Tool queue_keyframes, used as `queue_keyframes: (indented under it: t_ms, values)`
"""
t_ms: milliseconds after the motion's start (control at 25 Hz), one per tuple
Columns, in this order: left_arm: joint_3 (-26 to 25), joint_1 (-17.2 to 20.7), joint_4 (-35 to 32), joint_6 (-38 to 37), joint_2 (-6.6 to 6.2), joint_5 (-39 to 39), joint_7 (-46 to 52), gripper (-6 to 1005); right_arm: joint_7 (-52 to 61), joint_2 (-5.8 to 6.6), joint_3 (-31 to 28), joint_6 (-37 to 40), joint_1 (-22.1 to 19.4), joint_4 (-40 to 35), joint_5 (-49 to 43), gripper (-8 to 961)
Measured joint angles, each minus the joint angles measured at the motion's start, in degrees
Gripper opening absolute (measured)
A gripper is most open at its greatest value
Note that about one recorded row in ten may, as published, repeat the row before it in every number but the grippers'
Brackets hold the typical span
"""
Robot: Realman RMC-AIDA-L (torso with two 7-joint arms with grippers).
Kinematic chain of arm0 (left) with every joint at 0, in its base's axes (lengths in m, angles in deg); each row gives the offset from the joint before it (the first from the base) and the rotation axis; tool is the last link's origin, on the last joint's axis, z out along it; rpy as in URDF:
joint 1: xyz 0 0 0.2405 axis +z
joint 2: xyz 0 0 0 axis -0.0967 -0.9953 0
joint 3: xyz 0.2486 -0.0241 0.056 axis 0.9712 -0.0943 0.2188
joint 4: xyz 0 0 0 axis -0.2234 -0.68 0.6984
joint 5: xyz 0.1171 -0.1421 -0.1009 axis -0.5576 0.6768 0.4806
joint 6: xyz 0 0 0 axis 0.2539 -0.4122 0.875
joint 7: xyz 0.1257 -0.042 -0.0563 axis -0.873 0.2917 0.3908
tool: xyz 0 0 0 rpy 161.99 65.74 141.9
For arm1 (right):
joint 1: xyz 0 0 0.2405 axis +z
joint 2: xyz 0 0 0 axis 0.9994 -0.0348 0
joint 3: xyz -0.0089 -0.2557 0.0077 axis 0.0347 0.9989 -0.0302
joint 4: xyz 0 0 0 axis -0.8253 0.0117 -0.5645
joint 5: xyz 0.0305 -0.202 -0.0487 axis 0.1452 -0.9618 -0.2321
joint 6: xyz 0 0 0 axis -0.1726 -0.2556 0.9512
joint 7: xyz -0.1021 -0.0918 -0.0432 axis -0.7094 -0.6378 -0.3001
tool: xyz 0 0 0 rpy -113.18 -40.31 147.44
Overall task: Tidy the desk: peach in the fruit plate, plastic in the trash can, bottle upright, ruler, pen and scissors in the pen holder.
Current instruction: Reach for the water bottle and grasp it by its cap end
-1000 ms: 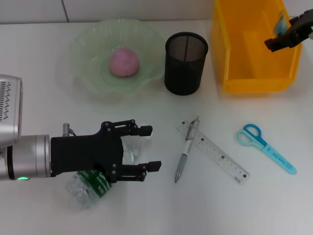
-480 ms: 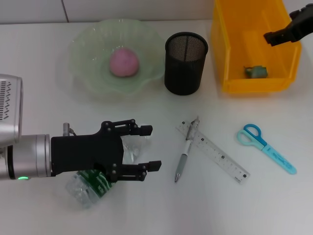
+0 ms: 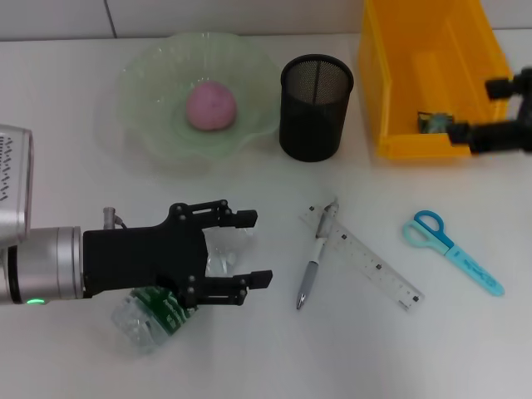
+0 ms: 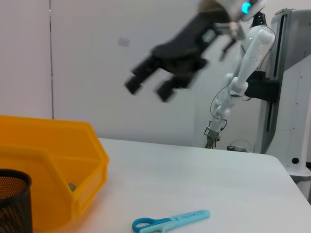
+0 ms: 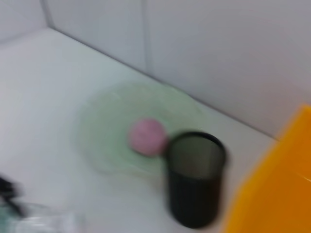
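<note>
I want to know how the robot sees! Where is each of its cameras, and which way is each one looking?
Head view: sits on the head, looks down at the desk; shows the left gripper over the lying bottle and the right gripper by the trash can.
Left wrist view: looks low across the desk past the scissors; shows the right gripper in the air.
Right wrist view: looks down at the peach and pen holder; no fingers show.
All three share the pen holder.

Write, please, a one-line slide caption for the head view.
Left claw open over the lying bottle; peach in fruit plate; right claw open beside trash can.
</note>
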Motion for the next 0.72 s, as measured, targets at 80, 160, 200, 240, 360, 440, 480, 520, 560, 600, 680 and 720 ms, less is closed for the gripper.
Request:
queue_keyframes:
  t_ms: [80, 160, 200, 240, 360, 440, 480, 520, 560, 600, 680, 720]
  values:
    - [-0.1, 0.3, -0.5, -0.1, 0.00, 0.1, 0.0, 782, -7.1, 0.01, -0.4, -0.2, -4.2, 2.5, 8.2, 827]
    - [-0.3, 0.6, -1.1, -0.6, 0.04, 0.2, 0.2, 782, -16.1, 0.03, -0.4, -0.3, -7.6, 7.3, 15.5, 827]
    - [-0.3, 0.7, -1.4, -0.7, 0.07, 0.2, 0.7, 782, -20.8, 0.02, -0.3, -0.2, -9.0, 10.9, 18.2, 827]
    - [-0.3, 0.7, -1.9, -0.8, 0.12, 0.2, 1.7, 782, -30.7, 0.01, 0.0, 0.0, -10.5, 19.4, 22.0, 827]
    - [0.3, 0.6, -5.0, 0.2, 0.23, 0.1, 9.7, 782, -40.0, 0.06, 0.1, 0.1, -10.7, 28.7, 24.9, 827]
    - [1.5, 0.5, -7.6, 1.7, 0.31, -0.1, 15.3, 782, -54.0, 0.24, -0.5, 0.2, -9.7, 43.4, 28.5, 827]
    - [1.5, 0.5, -7.6, 1.7, 0.31, -0.1, 15.3, 782, -54.0, 0.24, -0.5, 0.2, -9.7, 43.4, 28.5, 827]
    - [5.0, 1.9, -14.2, 5.3, 0.37, -0.2, 23.6, 783, -57.7, 0.28, -0.9, 0.2, -9.2, 47.8, 29.1, 827]
    - [6.4, 2.7, -17.1, 6.7, 0.38, -0.2, 26.1, 783, -60.6, 0.30, -1.6, 0.1, -8.7, 51.4, 29.2, 826]
    - [7.6, 3.5, -19.4, 7.9, 0.37, -0.2, 28.4, 783, -62.5, 0.31, -2.2, 0.0, -8.2, 54.3, 29.3, 826]
    - [12.6, 6.1, -28.5, 12.9, 0.29, -2.2, 37.6, 778, -65.1, 0.32, -4.1, -0.3, -7.3, 58.9, 29.2, 826]
    - [15.3, 7.2, -33.6, 15.6, 0.26, -4.7, 42.9, 773, -65.9, 0.34, -5.0, -0.4, -6.9, 60.7, 29.2, 826]
